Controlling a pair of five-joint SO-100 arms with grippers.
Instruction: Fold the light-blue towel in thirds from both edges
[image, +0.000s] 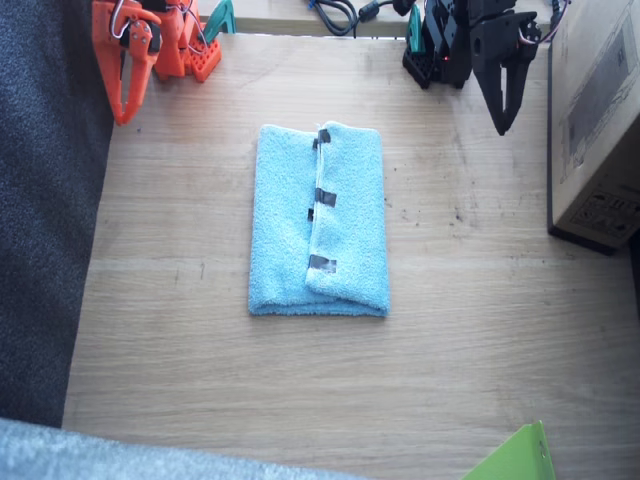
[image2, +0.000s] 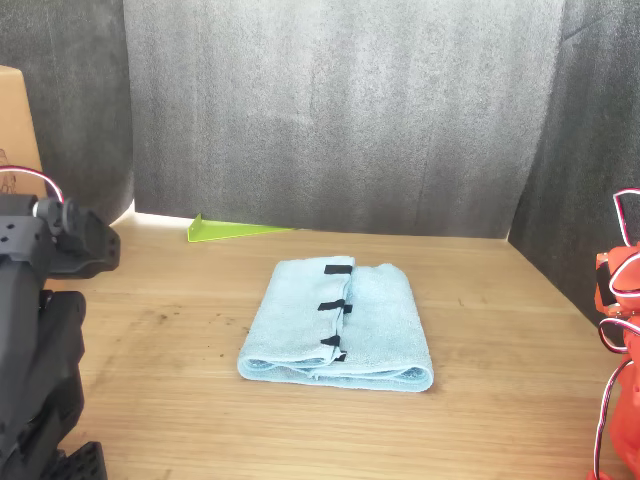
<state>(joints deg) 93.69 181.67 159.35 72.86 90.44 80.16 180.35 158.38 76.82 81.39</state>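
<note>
The light-blue towel (image: 320, 222) lies mid-desk, already in thirds — one taped edge (image: 318, 200) runs down the top layer, flap from 3 o'clock over it. Folding looks finished; next calls only for staying clear. Left gripper (image: 503, 118) at 1 o'clock and right gripper (image: 124, 105) at 11 o'clock hang clenched, empty, well apart from the cloth.

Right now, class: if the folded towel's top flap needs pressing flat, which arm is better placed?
Probably the left arm. Its black gripper hangs nearer the light-blue towel on the overlapping flap's side; the orange right gripper hangs farther off. Neither touches it.
</note>
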